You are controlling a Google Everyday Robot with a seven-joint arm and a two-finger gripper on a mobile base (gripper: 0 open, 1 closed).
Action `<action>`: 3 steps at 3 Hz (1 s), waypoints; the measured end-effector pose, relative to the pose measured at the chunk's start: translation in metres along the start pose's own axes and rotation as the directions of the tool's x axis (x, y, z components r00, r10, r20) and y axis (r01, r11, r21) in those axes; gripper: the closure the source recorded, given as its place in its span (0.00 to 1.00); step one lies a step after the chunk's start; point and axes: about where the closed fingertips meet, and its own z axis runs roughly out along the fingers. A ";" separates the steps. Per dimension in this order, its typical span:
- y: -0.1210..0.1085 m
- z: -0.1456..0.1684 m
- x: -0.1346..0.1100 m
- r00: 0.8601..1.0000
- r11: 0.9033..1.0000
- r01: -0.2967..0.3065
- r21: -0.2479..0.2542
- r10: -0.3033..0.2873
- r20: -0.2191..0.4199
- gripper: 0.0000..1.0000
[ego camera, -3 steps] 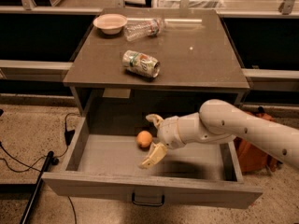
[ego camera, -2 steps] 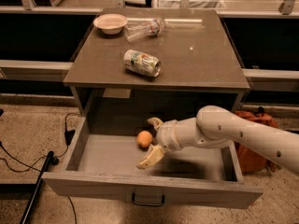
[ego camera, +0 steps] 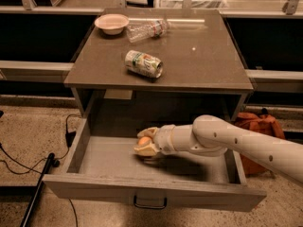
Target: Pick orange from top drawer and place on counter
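Gripper (ego camera: 146, 141) clamped on the orange (ego camera: 143, 140) inside the open top drawer (ego camera: 156, 191).
Fingers (ego camera: 148, 132) hug the fruit left of the drawer's middle; the arm (ego camera: 236, 143) enters from the drawer's right; above the drawer, the counter (ego camera: 203, 65) bears a can (ego camera: 143, 64).

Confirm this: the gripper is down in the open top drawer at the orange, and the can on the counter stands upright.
Not quite. The camera view shows the can lying on its side on the counter, not upright. The rest holds: the gripper is down in the open top drawer at the orange.
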 end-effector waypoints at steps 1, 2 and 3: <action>-0.002 -0.001 -0.006 0.999 1.000 0.018 0.011 -0.019 0.037 0.80; 0.000 -0.040 -0.049 0.986 0.991 0.125 0.043 -0.128 0.103 1.00; 0.005 -0.109 -0.088 0.968 0.974 0.206 0.090 -0.216 0.127 1.00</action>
